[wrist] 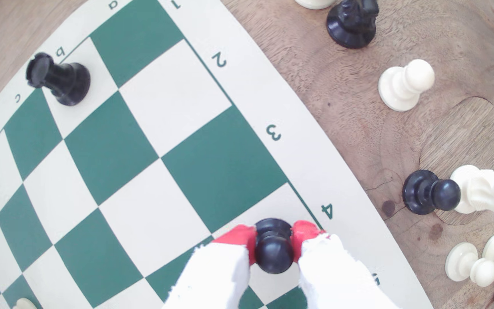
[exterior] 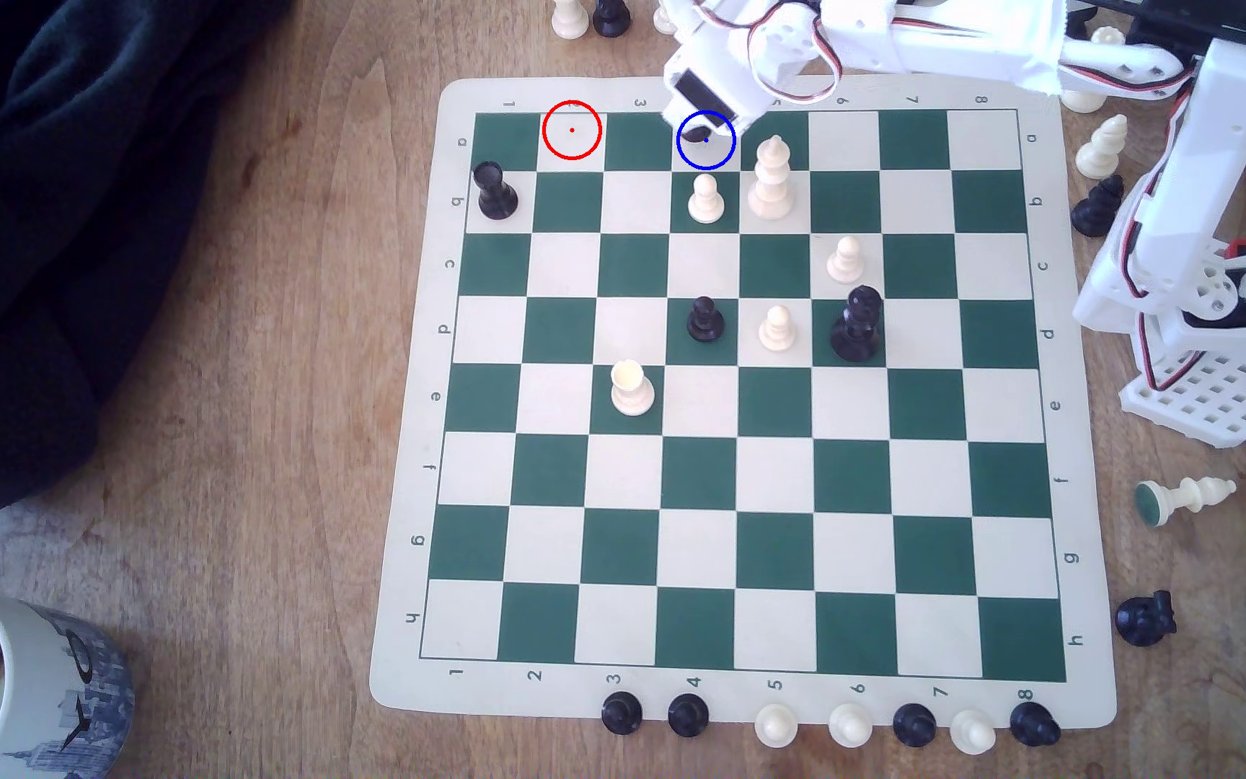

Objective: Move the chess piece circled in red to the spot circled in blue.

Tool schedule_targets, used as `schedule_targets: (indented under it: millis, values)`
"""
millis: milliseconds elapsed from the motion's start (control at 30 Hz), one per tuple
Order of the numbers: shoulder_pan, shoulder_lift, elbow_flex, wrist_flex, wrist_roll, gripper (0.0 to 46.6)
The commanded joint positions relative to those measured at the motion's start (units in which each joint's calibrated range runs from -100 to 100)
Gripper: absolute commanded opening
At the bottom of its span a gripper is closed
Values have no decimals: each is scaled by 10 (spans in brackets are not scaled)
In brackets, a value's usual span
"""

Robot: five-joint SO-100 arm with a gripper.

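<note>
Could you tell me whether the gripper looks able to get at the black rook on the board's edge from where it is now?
Probably yes, once it lets go: the gripper is shut on the black pawn, and bare squares lie between it and the black rook.

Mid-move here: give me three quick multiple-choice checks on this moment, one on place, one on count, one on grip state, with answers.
1. The black pawn sits over which square?
A. the blue-ringed cream square in column 4
B. the red-ringed square
C. a green square in row d

2. How many pieces line the board's near edge by the numbers, exterior view?
A. four
B. seven
C. ten

3. The tool is:
A. wide open, holding nothing
B. shut on the pawn
C. holding a white pawn

Answers: A, the wrist view shows it beside the printed 4; B, four black, three white; B, red pads press both its sides.
</note>
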Motion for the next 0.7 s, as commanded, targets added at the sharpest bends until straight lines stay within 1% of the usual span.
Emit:
schedule_targets:
  millis: [0, 667]
  values:
    - [8, -72, 3, -14, 7, 3]
    - [1, -51, 25, -31, 7, 3]
